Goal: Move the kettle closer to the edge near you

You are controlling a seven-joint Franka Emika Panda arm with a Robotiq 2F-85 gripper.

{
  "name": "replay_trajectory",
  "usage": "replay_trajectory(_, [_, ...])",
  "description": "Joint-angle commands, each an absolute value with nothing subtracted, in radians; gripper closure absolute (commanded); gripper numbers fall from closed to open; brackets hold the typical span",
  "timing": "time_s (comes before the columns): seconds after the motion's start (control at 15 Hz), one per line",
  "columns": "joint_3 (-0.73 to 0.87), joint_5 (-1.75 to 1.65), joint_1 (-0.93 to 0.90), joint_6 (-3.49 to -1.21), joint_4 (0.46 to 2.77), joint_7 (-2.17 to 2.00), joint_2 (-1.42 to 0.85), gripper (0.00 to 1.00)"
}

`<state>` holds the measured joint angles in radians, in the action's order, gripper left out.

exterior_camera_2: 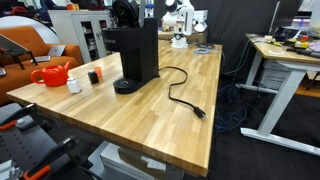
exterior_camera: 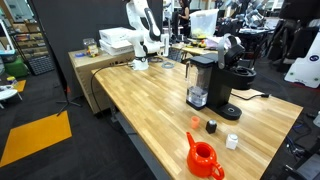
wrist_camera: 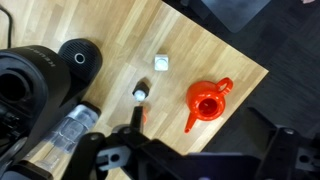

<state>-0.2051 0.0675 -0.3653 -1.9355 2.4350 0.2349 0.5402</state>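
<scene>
Where the kettle (wrist_camera: 207, 100) sits: upright on the worktop (exterior_camera: 150, 100), near a corner and its edge (wrist_camera: 225, 42), touched by nothing.
Fingers (wrist_camera: 272, 152): spread wide, released, high above the worktop.
Neighbours: white cap (wrist_camera: 161, 63) and black cap (wrist_camera: 140, 92) near the kettle.
Behind them: black coffee machine (exterior_camera: 205, 78).

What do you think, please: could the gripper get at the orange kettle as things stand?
Probably yes. The open gripper hangs above the table, and the kettle stands alone on bare wood. The white cap and the coffee machine sit off to one side, so nothing seems to block a descent.
</scene>
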Motion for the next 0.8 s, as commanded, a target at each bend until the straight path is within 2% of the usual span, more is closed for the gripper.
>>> replay_trajectory(0.0, [-0.222, 0.134, -0.404, -1.944, 2.418, 0.251, 0.508, 0.0])
replay_trajectory(0.47, [-0.337, 0.098, -0.459, -1.984, 2.379, 0.232, 0.391, 0.0])
replay_trajectory(0.73, [-0.338, 0.111, -0.462, -1.984, 2.392, 0.232, 0.397, 0.0])
